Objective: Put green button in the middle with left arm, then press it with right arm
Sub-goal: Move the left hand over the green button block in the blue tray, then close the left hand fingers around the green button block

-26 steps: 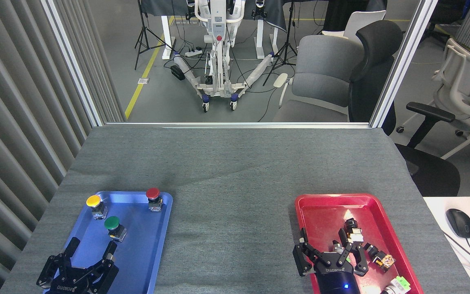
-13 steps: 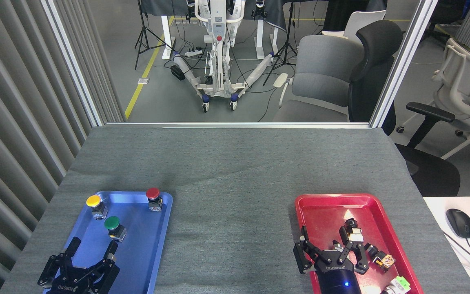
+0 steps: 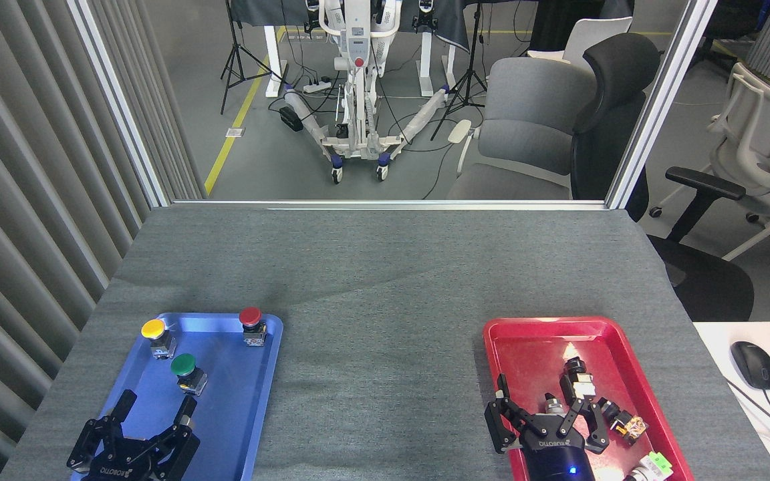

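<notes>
The green button [image 3: 184, 367] stands upright in the blue tray [image 3: 238, 414], between a yellow button [image 3: 155, 332] and a red button [image 3: 251, 321]. My left gripper [image 3: 154, 409] hovers over the near end of that tray, just short of the green button, fingers spread open and empty. The middle [image 3: 378, 334] is bare grey felt tabletop between the two trays. My right gripper [image 3: 545, 407] is over the red tray [image 3: 525, 341], open, with nothing between its fingers.
Several small switch parts [image 3: 619, 421] lie in the red tray by the right gripper. A white desk with a mouse [image 3: 754, 364] adjoins the table on the right. Office chairs [image 3: 532, 127] stand behind the far table edge.
Both grippers have barely moved. The buttons and trays have not moved.
</notes>
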Controlling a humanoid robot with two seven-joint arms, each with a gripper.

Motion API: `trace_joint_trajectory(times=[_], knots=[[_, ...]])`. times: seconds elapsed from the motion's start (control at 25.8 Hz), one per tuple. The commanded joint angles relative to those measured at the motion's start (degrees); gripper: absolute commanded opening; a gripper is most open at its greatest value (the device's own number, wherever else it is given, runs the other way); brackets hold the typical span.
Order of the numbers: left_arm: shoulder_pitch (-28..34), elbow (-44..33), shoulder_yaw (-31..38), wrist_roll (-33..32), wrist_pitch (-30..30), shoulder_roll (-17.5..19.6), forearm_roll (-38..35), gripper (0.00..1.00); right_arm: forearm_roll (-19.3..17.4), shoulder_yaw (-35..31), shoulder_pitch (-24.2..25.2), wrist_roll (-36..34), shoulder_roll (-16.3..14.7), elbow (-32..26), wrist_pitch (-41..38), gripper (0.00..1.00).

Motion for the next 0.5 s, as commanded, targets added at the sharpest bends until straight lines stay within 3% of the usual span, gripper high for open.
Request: trace_joint_trajectory(times=[0.0, 0.46], knots=[[-0.6, 1.8, -0.2, -0.1, 0.3, 0.0, -0.1, 0.99, -0.1, -0.1, 0.1, -0.1, -0.1, -0.1, -0.3, 1.00], [-7.6, 15.2, -3.0, 3.6, 1.2, 0.3, -11.6, 0.99, -0.1, 0.1, 0.0, 0.0, -0.1, 0.0, 0.3, 1.00]])
